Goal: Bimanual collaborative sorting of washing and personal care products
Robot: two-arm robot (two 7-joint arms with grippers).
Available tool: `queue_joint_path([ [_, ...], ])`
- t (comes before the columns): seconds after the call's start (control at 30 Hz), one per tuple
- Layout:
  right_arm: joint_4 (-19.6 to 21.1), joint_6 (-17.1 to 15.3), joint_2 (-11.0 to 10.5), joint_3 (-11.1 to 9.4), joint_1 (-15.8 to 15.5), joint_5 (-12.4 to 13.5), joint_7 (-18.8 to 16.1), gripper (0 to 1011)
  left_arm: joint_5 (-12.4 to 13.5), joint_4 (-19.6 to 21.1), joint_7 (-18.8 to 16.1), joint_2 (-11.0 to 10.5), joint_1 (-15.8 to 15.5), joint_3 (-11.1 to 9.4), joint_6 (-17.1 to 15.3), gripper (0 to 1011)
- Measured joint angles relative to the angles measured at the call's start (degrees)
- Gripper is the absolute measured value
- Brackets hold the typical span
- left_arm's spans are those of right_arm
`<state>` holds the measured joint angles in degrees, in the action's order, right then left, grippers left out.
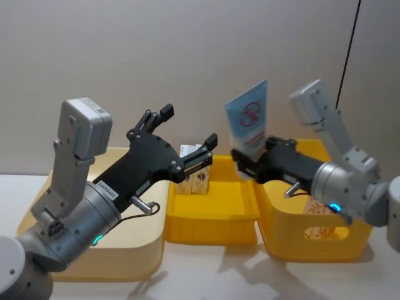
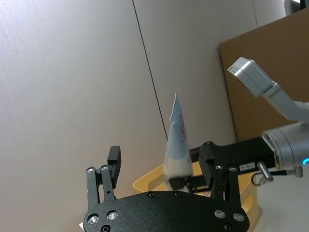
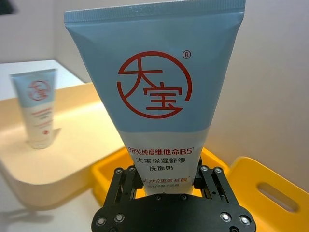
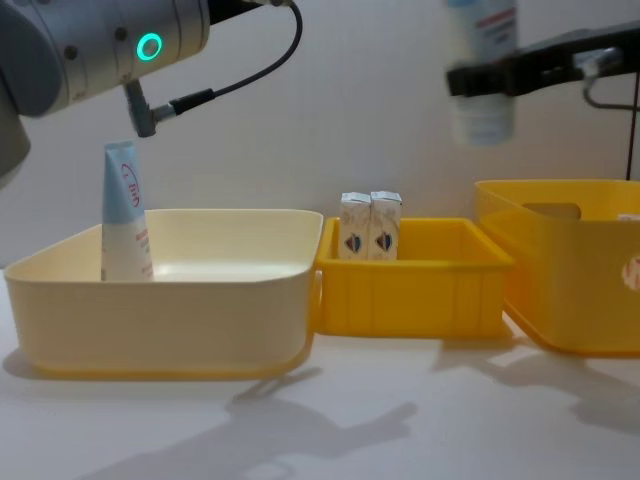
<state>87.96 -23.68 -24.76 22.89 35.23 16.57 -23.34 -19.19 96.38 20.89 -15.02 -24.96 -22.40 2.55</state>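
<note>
Head view: right end effector (image 1: 245, 161) clamped on the cap end of a squeeze tube (image 1: 248, 122), crimped end up, raised above the small yellow bin (image 1: 212, 215) and moving away from the wide-open, empty left end effector (image 1: 189, 132), probably to go into the large yellow bin. Right wrist view: same tube (image 3: 159, 87) pinched low between the fingers (image 3: 123, 181). Chest view: second tube (image 4: 124, 212) upright in the cream bin (image 4: 170, 310), two cartons (image 4: 370, 226) standing in the small yellow bin, apparently sorted by type.
</note>
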Motion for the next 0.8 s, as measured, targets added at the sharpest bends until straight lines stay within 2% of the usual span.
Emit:
queue_joint_path([
  [0.4, -2.7, -2.2, -1.6, -4.5, 1.3, -0.5, 3.6, 540, 0.0, 0.0, 0.0, 0.0, 0.0, 0.0, 0.0, 1003],
  [0.6, -6.9, -4.4, -2.3, -6.7, 4.8, -0.7, 4.6, 540, 0.0, 0.0, 0.0, 0.0, 0.0, 0.0, 0.0, 1003],
  [0.8, -10.7, -6.9, -2.4, -7.3, 8.0, -0.6, 4.0, 540, 0.0, 0.0, 0.0, 0.0, 0.0, 0.0, 0.0, 1003],
])
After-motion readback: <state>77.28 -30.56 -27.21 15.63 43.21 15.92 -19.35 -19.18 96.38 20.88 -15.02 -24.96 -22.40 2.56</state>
